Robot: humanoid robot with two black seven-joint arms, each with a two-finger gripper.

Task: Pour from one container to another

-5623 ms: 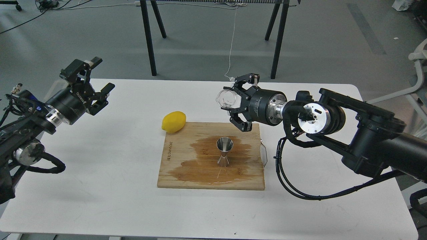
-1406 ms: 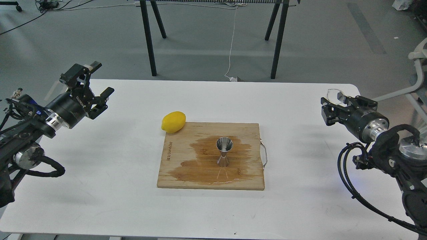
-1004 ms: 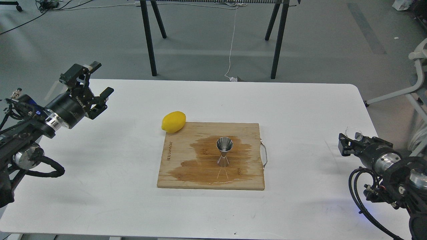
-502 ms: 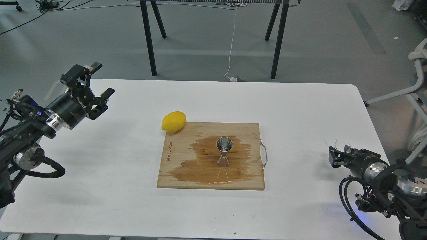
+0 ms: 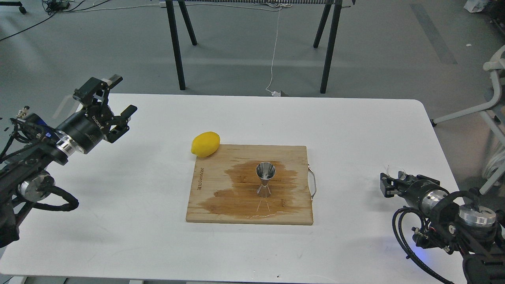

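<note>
The steel jigger (image 5: 265,180) stands upright in the middle of the wooden cutting board (image 5: 209,209), inside a dark wet patch. My right gripper (image 5: 389,184) sits low over the table's right side, well clear of the board. The clear glass cup (image 5: 398,173) shows only as a faint glint on top of that gripper, held between its dark fingers. My left gripper (image 5: 120,94) hovers open and empty above the table's far left, away from the board.
A yellow lemon (image 5: 205,144) lies on the white table (image 5: 355,126), touching the board's far left corner. The board has a metal handle (image 5: 313,183) on its right edge. Black table legs and a chair stand beyond the table.
My right arm carried the glass cup from above the board out to the right and down near the tabletop; in the last half second it sank a little lower and leftward. The left arm barely moved.
</note>
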